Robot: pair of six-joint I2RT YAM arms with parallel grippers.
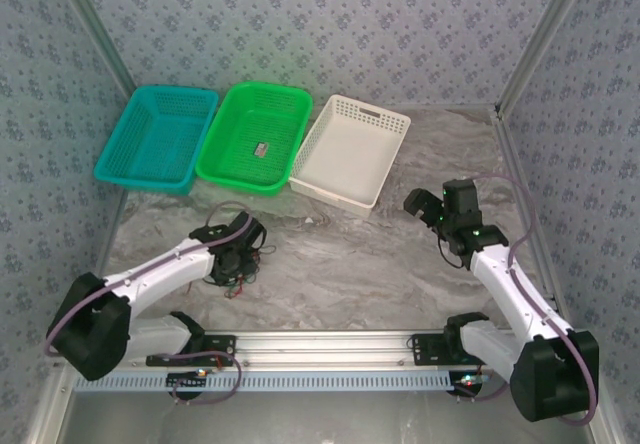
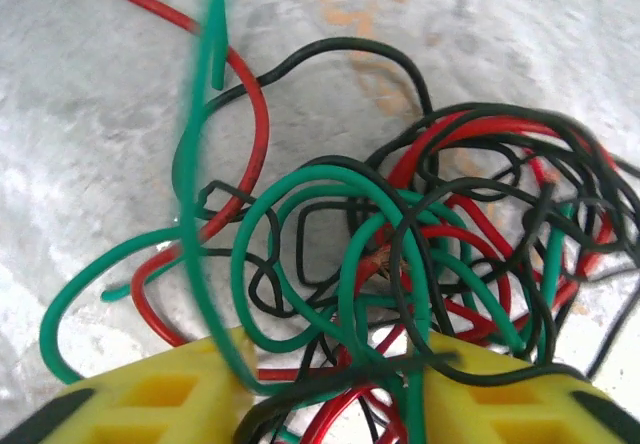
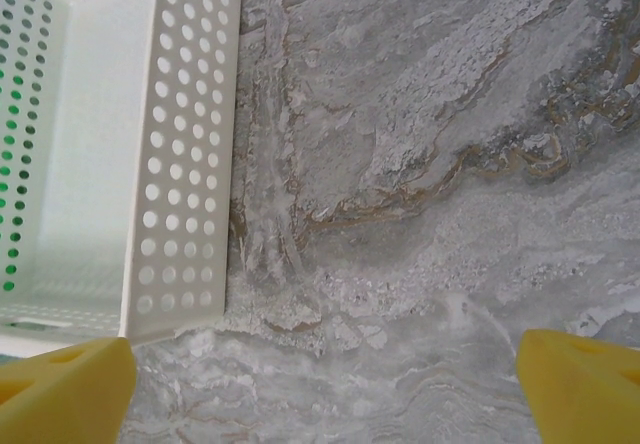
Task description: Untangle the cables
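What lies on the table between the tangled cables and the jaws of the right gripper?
The stretch is bare: in the top view, plain marble table separates the cables from the right gripper.

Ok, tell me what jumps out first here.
A knot of red, green and black cables sprawls on the table, its near strands between the yellow fingers of the left gripper. Along the far side stand a teal basket, a green basket and a white basket in a row. The right gripper hangs open beside the white basket.
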